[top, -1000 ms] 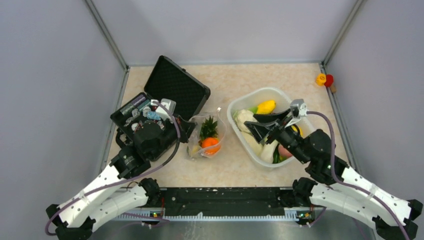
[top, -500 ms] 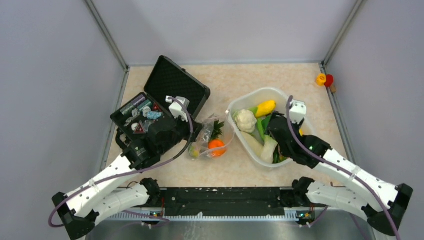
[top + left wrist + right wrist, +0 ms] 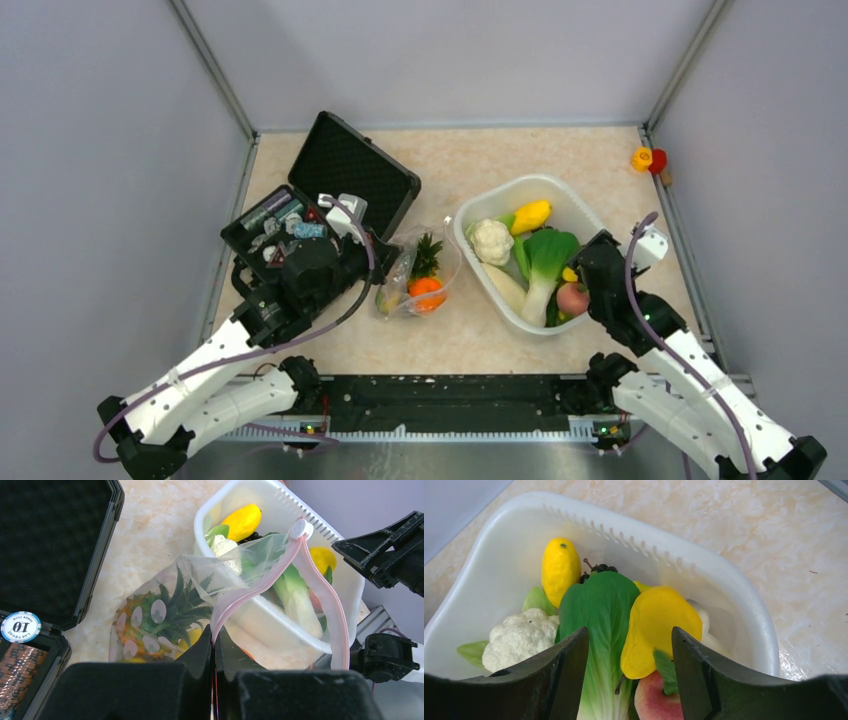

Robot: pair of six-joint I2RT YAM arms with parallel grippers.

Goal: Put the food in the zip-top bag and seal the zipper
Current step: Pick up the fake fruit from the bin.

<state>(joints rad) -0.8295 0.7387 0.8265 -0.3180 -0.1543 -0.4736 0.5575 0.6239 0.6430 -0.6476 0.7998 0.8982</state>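
The zip-top bag [image 3: 415, 275] lies between the black case and the tub, with a pineapple [image 3: 425, 258] and an orange [image 3: 427, 290] inside. My left gripper [image 3: 383, 277] is shut on the bag's pink zipper strip [image 3: 260, 582] and holds the mouth open; in the left wrist view [image 3: 214, 645] its jaws pinch the strip. My right gripper [image 3: 588, 272] is open and empty over the tub's right side. In the right wrist view [image 3: 630, 645] its fingers straddle a yellow mango [image 3: 661, 627] and a peach [image 3: 656, 700]. A cauliflower [image 3: 519, 637] and a green leafy stalk [image 3: 599, 610] lie beside them.
The white oval tub [image 3: 530, 183] holds the loose food. An open black case [image 3: 340, 170] with small items stands at the left, close behind my left arm. A red and yellow toy [image 3: 648, 158] sits at the back right. Grey walls enclose the table.
My left gripper stayed where it was, shut on the bag's pink strip. My right gripper drew back from the tub's middle to its right side, uncovering the leafy stalk.
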